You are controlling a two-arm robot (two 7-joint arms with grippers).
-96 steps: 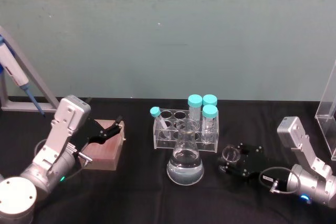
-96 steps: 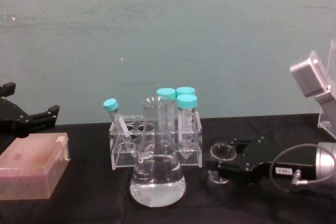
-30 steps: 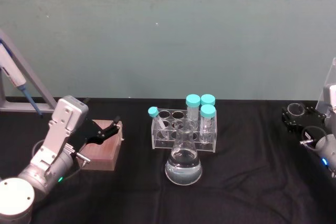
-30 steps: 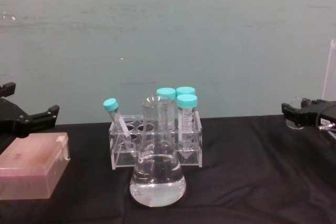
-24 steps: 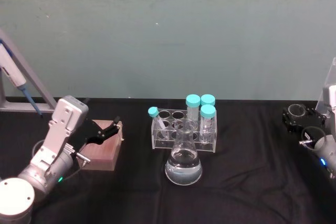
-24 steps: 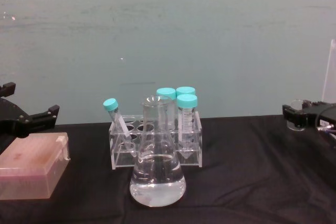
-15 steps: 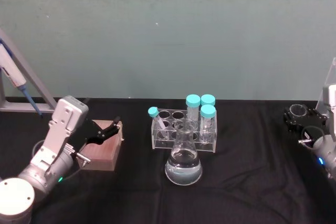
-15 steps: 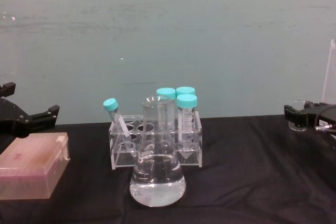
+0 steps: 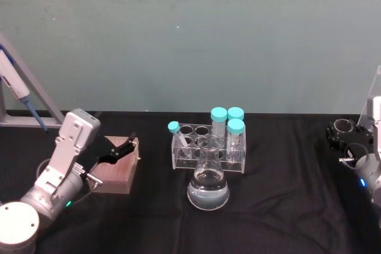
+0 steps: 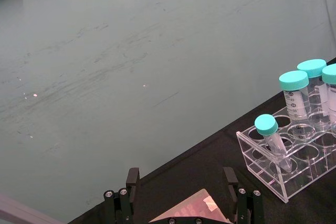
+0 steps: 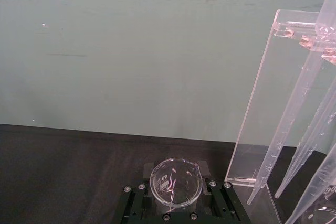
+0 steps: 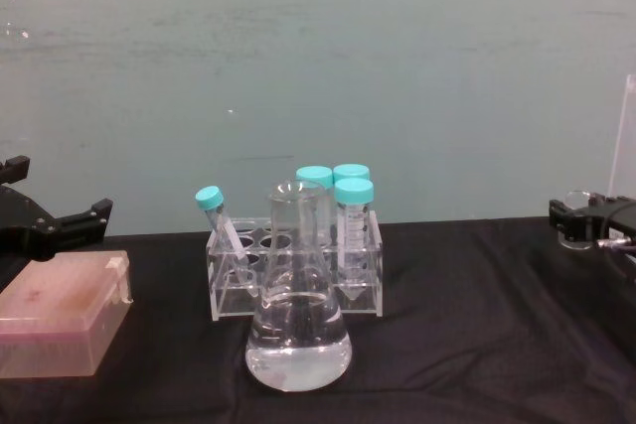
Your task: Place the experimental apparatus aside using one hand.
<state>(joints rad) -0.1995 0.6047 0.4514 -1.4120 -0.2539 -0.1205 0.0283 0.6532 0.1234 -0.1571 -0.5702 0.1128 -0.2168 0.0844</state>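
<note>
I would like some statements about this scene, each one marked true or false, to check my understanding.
1. The right gripper holds the small beaker. True.
2. The flask is empty. False: it contains clear liquid.
3. The flask stands in front of the tube rack. True.
4. The left gripper grips the pink box. False: it is open above the box.
5. The tube rack carries six capped tubes. False: four.

Black tabletop (image 9: pixel 286 194) is lying open right of the clear conical glass flask (image 9: pixel 208 185). A clear acrylic rack of teal-capped tubes (image 9: pixel 186 150) is crowding just behind it; a pinkish-brown box (image 9: pixel 119 171) is blocking well left, a tall clear acrylic stand (image 11: pixel 265 103) far right.
</note>
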